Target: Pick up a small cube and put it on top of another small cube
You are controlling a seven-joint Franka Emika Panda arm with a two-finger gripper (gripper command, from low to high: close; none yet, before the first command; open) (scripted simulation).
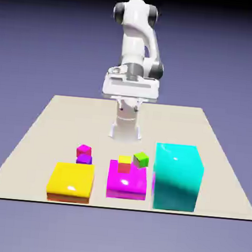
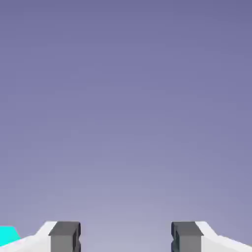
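Several small cubes lie near the table's front. A small magenta cube appears to rest on a small purple cube. A small yellow cube shows at the top of the flat magenta block. A small green cube sits tilted just to its right. My gripper hangs high over the table's far side, well away from all cubes. In the hand view the gripper is open, its grey fingertips wide apart with only backdrop between them.
A tall cyan cube stands at the exterior view's front right, and a sliver of cyan shows at the hand view's lower left. A flat yellow block lies at the front left.
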